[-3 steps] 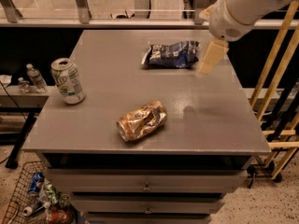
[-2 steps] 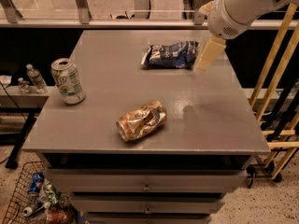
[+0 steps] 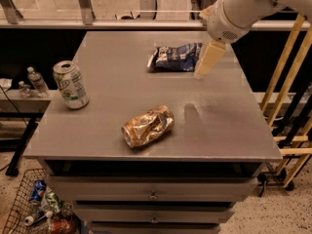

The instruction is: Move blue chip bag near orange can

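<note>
The blue chip bag (image 3: 173, 57) lies flat at the back middle of the grey table (image 3: 112, 52). The crushed orange can (image 3: 147, 126) lies on its side near the table's front edge, well apart from the bag. My gripper (image 3: 207, 62) hangs from the white arm at the upper right, just right of the bag's right end and well above the table. It holds nothing that I can see.
An upright white-and-green soda can (image 3: 71, 84) stands at the table's left edge. Drawers sit under the tabletop. A yellow wooden frame (image 3: 287, 82) stands to the right. A wire basket (image 3: 24, 208) with bottles sits on the floor at the lower left. Water bottles (image 3: 36, 81) stand on a low shelf at the left.
My gripper has shifted slightly left toward the bag's right end. The bag and both cans have not moved.
</note>
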{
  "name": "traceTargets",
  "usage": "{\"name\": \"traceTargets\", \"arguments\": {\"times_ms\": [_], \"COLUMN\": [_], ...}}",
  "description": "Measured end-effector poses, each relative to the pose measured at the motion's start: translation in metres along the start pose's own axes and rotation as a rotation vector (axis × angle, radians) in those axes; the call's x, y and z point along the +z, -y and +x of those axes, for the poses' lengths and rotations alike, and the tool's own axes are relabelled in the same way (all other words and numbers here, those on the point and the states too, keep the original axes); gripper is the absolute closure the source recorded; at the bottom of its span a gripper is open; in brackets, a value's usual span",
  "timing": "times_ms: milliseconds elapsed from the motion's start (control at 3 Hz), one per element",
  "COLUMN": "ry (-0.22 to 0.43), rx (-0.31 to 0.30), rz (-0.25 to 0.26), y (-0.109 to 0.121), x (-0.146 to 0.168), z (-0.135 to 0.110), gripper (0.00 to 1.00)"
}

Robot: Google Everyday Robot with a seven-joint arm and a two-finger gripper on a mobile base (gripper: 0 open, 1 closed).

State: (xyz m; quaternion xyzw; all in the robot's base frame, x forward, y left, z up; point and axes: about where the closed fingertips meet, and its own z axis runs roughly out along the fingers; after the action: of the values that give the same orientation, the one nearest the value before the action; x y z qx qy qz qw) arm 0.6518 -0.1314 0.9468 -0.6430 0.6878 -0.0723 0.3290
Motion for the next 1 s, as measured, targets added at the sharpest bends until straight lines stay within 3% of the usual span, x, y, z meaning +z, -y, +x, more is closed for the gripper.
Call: {"name": "traceTargets", "arguments": {"times_ms": [667,1000], "ry": [0.021,-0.019], "rx": [0.005,0.048], "rz": [-0.010,-0.007], "y": [0.009,0.016], "x": [0.059,0.080], "z": [-0.024,-0.019], "gripper": [0.00,0.00]}}
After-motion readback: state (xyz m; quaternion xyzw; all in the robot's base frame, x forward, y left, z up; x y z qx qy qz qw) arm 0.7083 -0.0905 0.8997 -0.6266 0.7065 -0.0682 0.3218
